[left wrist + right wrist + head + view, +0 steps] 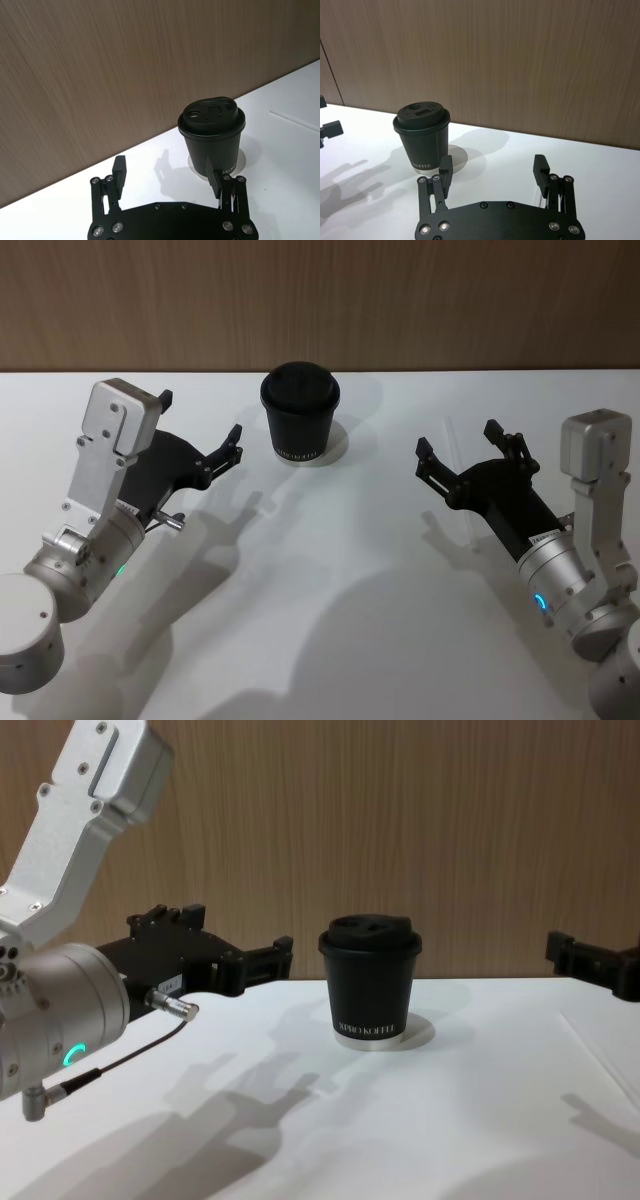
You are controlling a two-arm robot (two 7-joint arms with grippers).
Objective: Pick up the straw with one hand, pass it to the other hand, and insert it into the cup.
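1. Lying flat on the white worktop (330, 570), the straw (295, 121) reads to me as a faint thin line on the right side, apart from the cup.
2. I see the cup (300, 415) standing upright with its lid on, at the back middle of the worktop, between the two arms.
3. My right claw (457, 438) hovers to the cup's right, fingers spread, grasping nothing.
4. My left claw (200, 418) hangs to the cup's left, likewise released and empty.
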